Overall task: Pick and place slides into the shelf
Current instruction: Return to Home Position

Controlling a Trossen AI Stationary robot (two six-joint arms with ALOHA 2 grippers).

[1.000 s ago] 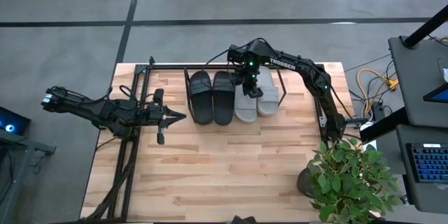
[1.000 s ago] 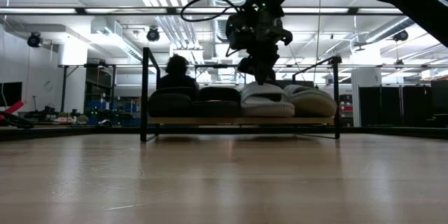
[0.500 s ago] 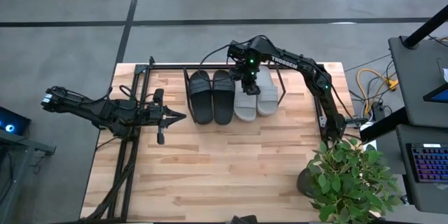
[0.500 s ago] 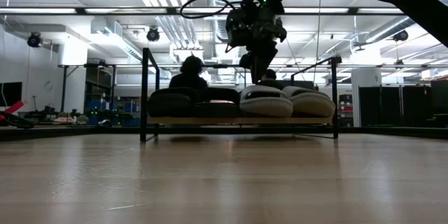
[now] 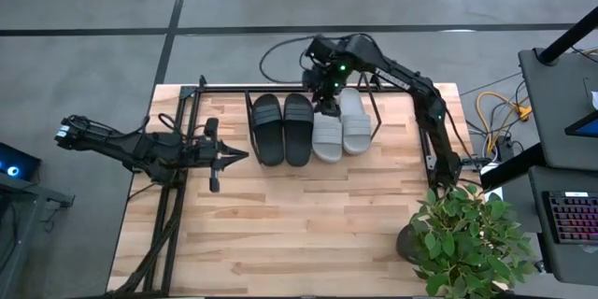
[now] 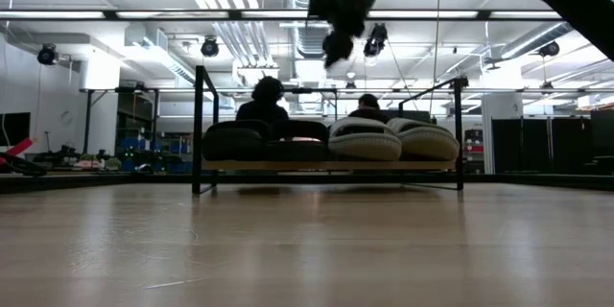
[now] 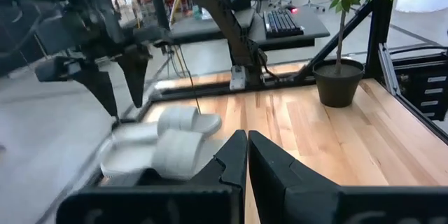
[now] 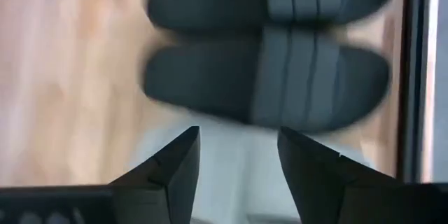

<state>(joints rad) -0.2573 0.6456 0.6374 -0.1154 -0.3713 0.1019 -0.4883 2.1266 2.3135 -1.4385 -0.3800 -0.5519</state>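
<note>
Pale wooden tabletop [image 5: 308, 224] under strip-lit workshop [image 6: 106, 106]; right hand [image 8: 238, 140] spread, left hand [image 7: 246, 136] pressed together.

A light wooden table [image 5: 308, 234] fills the middle of the overhead frame. Along its upper edge stands a low black wire shelf [image 5: 224, 87]. The shelf holds four slides side by side in one row: the black pair [image 5: 268, 131] at left, the grey pair [image 5: 355, 123] just beside it at right. A potted plant [image 5: 467, 234] sits at the table's lower right corner.
</note>
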